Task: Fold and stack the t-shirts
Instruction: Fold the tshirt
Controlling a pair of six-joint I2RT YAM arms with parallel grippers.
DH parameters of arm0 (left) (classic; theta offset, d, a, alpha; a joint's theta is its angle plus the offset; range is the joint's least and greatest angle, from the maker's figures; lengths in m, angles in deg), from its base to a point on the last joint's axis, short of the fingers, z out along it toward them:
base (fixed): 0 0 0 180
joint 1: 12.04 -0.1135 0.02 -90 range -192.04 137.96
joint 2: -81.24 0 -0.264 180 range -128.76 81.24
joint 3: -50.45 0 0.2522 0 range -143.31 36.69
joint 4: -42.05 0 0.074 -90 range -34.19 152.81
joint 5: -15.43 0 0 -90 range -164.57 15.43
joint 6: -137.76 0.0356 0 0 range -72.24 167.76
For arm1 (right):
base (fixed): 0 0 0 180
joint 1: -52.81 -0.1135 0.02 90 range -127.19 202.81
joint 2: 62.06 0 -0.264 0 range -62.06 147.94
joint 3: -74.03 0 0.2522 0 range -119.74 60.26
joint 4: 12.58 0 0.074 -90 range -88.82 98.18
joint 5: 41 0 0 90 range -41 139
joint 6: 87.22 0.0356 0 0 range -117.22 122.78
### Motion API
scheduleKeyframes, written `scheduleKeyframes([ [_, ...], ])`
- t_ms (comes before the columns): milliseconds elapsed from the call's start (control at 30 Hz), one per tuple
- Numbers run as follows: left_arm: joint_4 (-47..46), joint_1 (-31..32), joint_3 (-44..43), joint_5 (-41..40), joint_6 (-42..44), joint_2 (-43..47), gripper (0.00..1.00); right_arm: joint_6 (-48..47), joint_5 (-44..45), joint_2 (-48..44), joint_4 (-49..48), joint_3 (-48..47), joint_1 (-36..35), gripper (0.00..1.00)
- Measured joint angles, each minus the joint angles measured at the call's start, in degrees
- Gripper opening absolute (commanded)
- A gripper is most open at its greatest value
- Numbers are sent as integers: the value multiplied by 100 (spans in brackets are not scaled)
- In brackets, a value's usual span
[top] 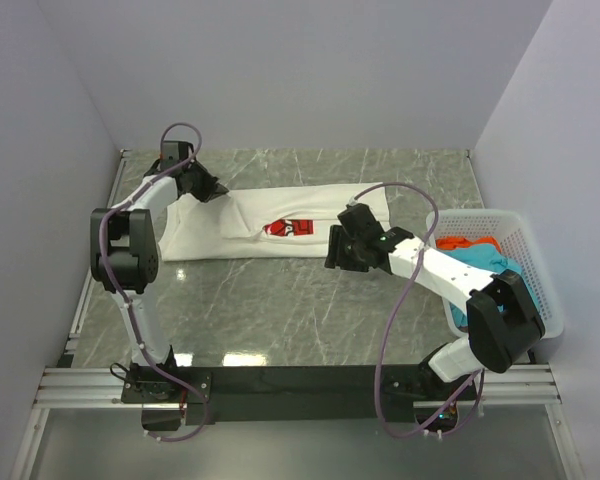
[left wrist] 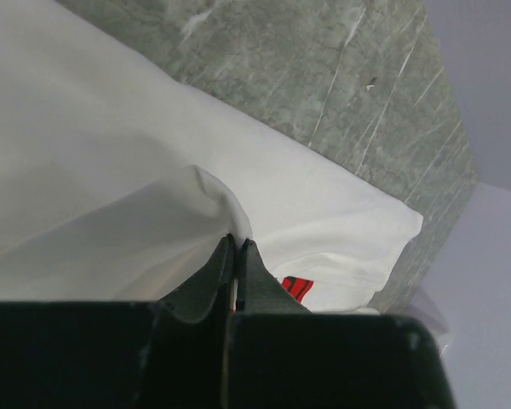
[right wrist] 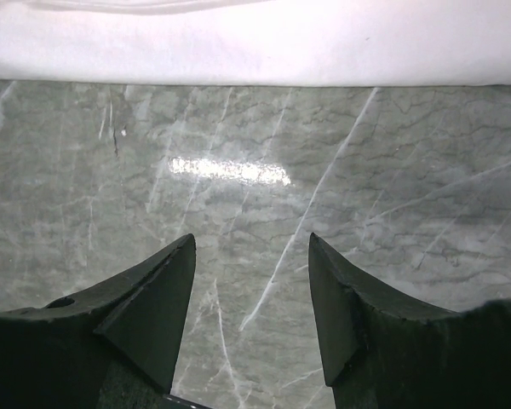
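Probably a robotics lab cell: pale panels (top: 310,70) are boxing in the table (top: 280,310), left arm (top: 125,250) and right arm (top: 430,265) are sitting bolted to an aluminium rail (top: 90,385).

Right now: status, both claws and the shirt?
Left claw shut on white t-shirt, edge pinched. Right claw open, empty, over table beside it. Teal shirt and red-orange shirt in basket.

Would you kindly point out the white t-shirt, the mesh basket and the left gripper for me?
white t-shirt (top: 205,235), top external view, flat plain cloth near one end.
mesh basket (top: 538,265), top external view, its right wall.
left gripper (left wrist: 237,244), left wrist view, between the fingertips pinching a fold of the shirt.
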Motion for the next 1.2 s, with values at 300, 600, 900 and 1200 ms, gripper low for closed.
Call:
scheduleKeyframes([
  [300, -146, 17, -72, -111, -361, -98, 2, -61, -2, 0, 0, 0, 138, 63],
  [600, -431, -149, 697, -560, -739, -20, 4, -79, -7, 0, -7, 85, 212, 63],
  [900, -590, -319, 743, -658, -922, -20, 2, -127, -7, 0, -4, 181, 273, 63],
  [1200, -640, -317, 407, -654, -953, -20, 4, -208, -7, 0, -7, 181, 439, 63],
])
